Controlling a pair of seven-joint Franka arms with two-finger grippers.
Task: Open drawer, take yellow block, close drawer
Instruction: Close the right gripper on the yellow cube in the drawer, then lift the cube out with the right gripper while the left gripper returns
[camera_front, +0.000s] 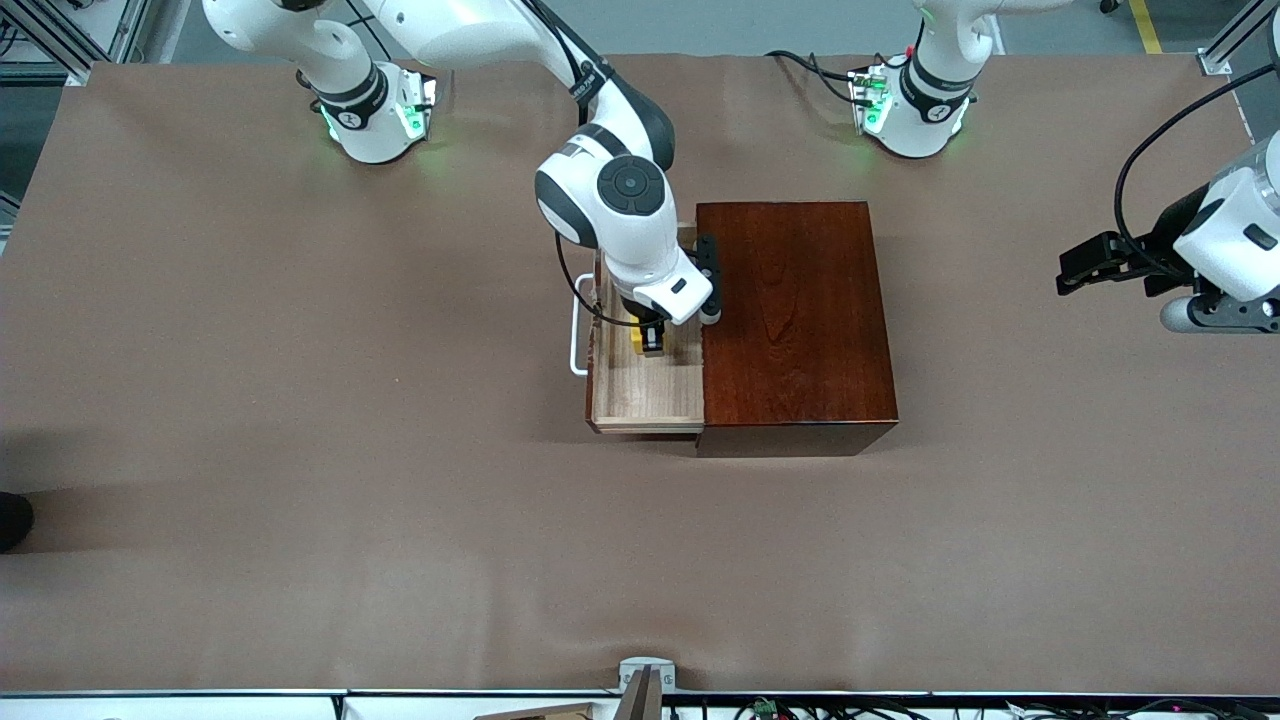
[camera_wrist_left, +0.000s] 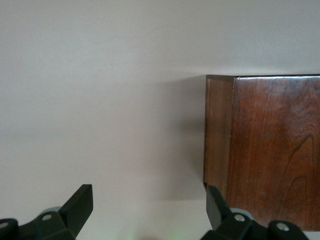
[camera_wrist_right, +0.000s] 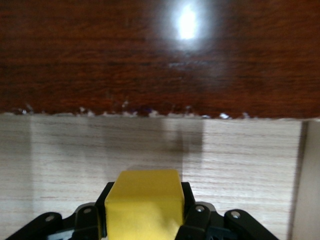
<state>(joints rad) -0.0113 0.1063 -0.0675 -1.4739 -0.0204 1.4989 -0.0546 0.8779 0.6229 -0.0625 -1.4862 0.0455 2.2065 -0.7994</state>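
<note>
The right gripper (camera_front: 651, 340) is clamped on the small bright yellow cube (camera_wrist_right: 144, 202) over the open light-wood drawer (camera_front: 650, 390) of the glossy reddish-brown wooden box (camera_front: 795, 320). The drawer's white U-shaped bar handle (camera_front: 577, 338) lies toward the right arm's end, just beside this gripper. The left gripper (camera_front: 1090, 268) waits, fingers apart, well clear at the left arm's end.

arms: 2 glossy white jointed Franka arms, dark grey bands at the joints | bases: round white, glowing green lights | cables: thin black, looped along the forearms | right gripper (camera_front: 652, 338): white housing, black fingers (camera_wrist_right: 192, 212) with silver screws | left gripper (camera_front: 1085, 270): black angular fingers (camera_wrist_left: 75, 207), silver screws
</note>
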